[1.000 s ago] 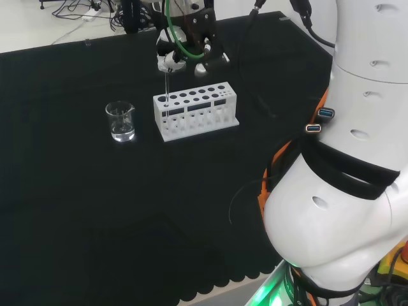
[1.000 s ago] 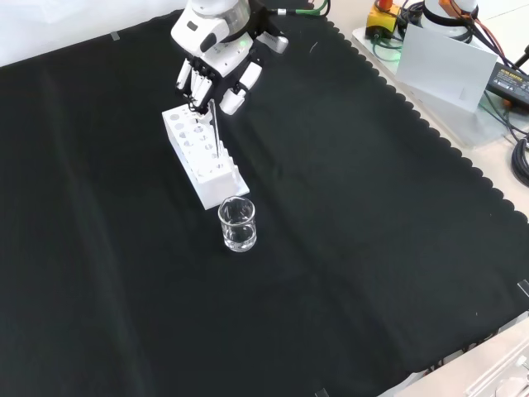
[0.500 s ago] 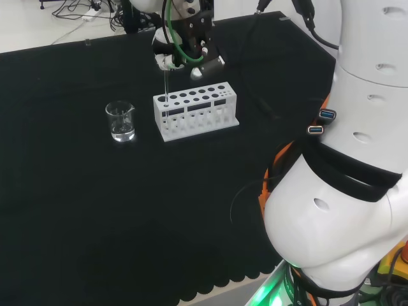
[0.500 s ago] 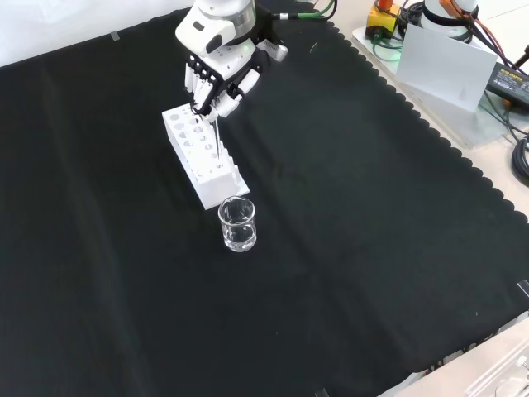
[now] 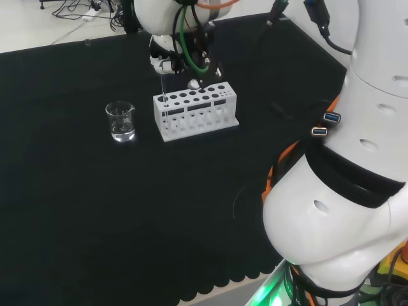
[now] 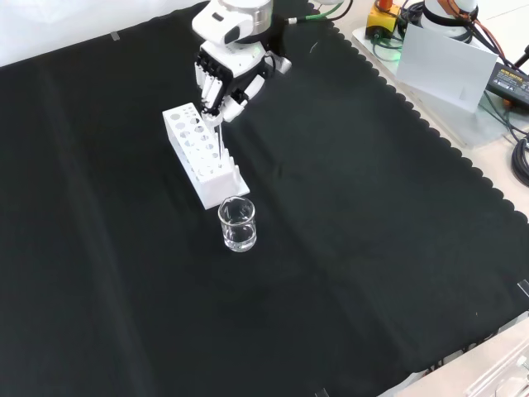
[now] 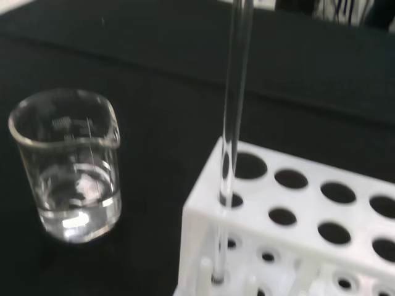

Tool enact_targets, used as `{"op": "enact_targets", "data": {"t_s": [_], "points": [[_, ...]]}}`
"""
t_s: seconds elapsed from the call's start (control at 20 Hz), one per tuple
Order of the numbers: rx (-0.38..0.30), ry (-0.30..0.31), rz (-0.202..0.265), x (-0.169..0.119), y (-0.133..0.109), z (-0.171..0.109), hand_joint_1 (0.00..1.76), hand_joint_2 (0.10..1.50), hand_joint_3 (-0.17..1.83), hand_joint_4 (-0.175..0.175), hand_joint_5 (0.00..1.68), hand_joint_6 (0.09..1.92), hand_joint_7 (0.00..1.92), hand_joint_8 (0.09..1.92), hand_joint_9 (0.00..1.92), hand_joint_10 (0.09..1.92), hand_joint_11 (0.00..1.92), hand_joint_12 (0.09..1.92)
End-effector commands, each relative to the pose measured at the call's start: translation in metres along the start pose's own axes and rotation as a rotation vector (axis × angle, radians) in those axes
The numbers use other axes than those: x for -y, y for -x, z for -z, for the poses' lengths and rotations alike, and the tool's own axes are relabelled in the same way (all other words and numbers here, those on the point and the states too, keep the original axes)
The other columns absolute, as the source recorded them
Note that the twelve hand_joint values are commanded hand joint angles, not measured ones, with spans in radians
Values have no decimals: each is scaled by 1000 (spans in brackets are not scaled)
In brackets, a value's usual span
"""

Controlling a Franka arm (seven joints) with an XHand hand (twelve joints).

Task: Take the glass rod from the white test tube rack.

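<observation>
Fingers [image 6: 216,93] curled together, pinching the top of the rod [image 6: 221,132] against the thumb, as the front view shows. The hand [image 6: 225,76] hangs above the rack [image 6: 202,154], at the end nearest the beaker [image 6: 237,224]. In the head view the hand [image 5: 171,58] is just behind and above the rack's [image 5: 196,111] left end, with the rod [image 5: 164,87] running down from it as a thin, nearly upright line.

The rod [image 7: 233,117] stands in a corner hole of the rack [image 7: 290,234] on the beaker side; in the wrist view its lower end reaches through the top plate down to the lower tier. The other holes seen there hold nothing.

The beaker [image 7: 68,163] stands upright on the cloth [image 6: 347,248], near the rack's end but apart from it, with clear liquid in its lower part. In the head view the beaker [image 5: 120,120] lies left of the rack; in the front view it stands in front of the rack's near end.
</observation>
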State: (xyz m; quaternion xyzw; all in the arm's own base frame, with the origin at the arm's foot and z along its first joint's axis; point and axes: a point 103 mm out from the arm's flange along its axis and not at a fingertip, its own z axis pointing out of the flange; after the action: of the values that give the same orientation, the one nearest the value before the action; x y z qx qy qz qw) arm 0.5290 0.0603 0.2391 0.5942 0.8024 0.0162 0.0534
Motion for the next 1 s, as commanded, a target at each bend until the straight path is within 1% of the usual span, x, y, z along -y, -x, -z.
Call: {"op": "enact_targets", "data": {"t_s": [0.05, 0.25, 0.35, 0.6, 0.85, 1.0], "points": [[15, 225, 0, 5, -5, 45, 1320, 1065, -175, -175, 1257, 392, 1353, 638, 1610, 737, 1581, 778], [24, 231, 3, 6, -7, 64, 1324, 1054, -175, -175, 1298, 313, 1386, 577, 1648, 677, 1597, 739], [29, 225, 3, 6, -6, 72, 1325, 1050, -175, -175, 1318, 274, 1396, 557, 1659, 658, 1601, 728], [42, 182, -14, 12, -2, 92, 1326, 1046, -175, -175, 1348, 212, 1408, 538, 1675, 636, 1615, 717], [58, 127, -36, 24, 1, 116, 1327, 1042, -175, -175, 1379, 150, 1414, 528, 1689, 622, 1623, 715], [67, 117, -40, 33, 0, 132, 1328, 1041, -175, -175, 1390, 127, 1415, 527, 1693, 619, 1624, 716]]}}
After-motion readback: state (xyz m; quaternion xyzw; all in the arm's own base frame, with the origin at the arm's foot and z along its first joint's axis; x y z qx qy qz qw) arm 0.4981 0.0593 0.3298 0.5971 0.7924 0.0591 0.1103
